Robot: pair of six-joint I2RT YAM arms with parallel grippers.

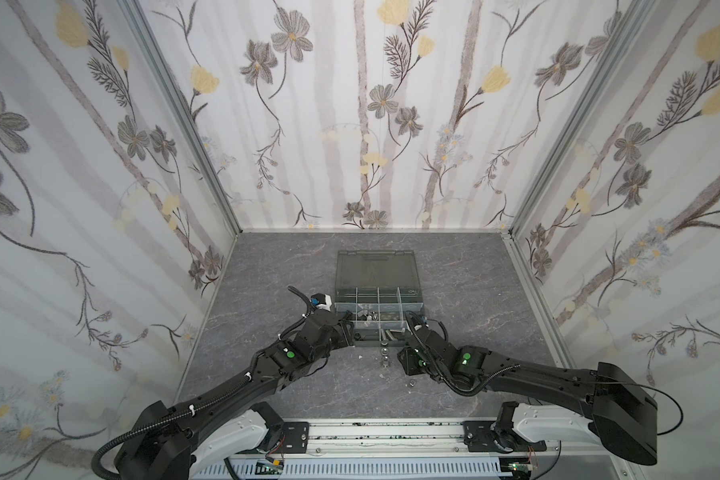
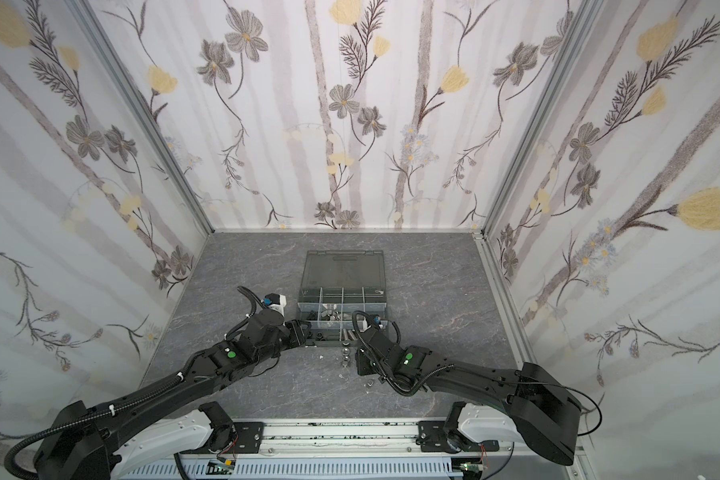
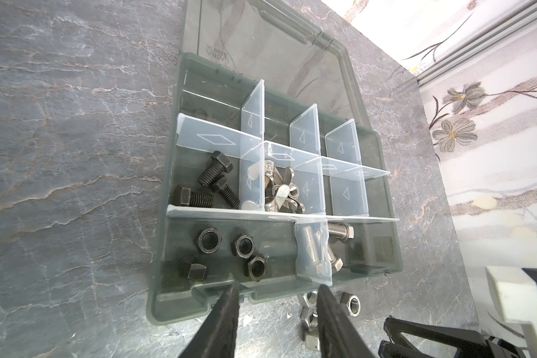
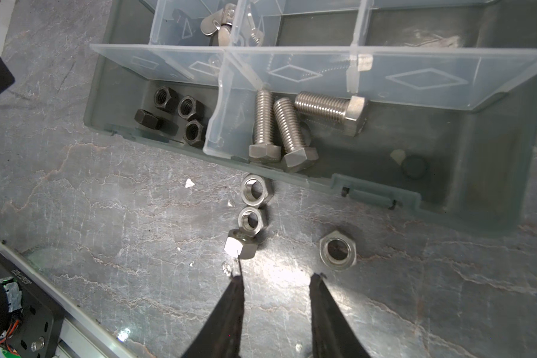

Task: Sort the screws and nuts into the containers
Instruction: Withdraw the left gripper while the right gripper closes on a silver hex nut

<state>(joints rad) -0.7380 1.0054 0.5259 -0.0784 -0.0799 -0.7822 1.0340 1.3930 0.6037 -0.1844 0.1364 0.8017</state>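
Four silver nuts (image 4: 234, 246) lie on the table (image 4: 106, 217) just outside the box's (image 4: 385, 193) front wall, three in a close row and one apart. The right gripper (image 4: 276, 276) hangs near them, jaws parted and empty. The left gripper (image 3: 278, 286), also parted and empty, is over that wall. Hard, smooth and light, they would likely skid, so pinch one across opposite flats.

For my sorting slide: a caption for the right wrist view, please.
Right gripper, jaws open, near four loose silver nuts on the table beside the organizer box.
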